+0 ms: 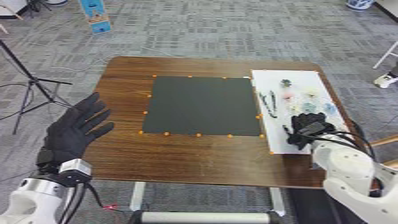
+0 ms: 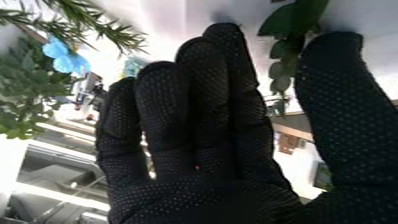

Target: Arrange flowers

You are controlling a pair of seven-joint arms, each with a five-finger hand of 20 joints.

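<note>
Right hand: your right hand (image 1: 308, 129) is low at the white sheet (image 1: 284, 146), its fingers bent and close together, the thumb apart, pinching nothing.
Grip: I judge that you prepare to take the leafy sprig (image 2: 277, 22); bring the thumb softly toward the fingers on its stem, so the leaves are not crushed, then lift before you go to the black mat (image 1: 200, 106).
Leafy sprig: by the white sheet, between your thumb and fingers, perhaps not touched; dark green, with pointed oval leaves along a thin stem.
Blue flower (image 2: 67, 55): thin, soft-looking petals; keep your glove from brushing it.
Left hand (image 1: 75, 127): at the left side of the worktop (image 1: 178, 162), its fingers a little spread.
</note>
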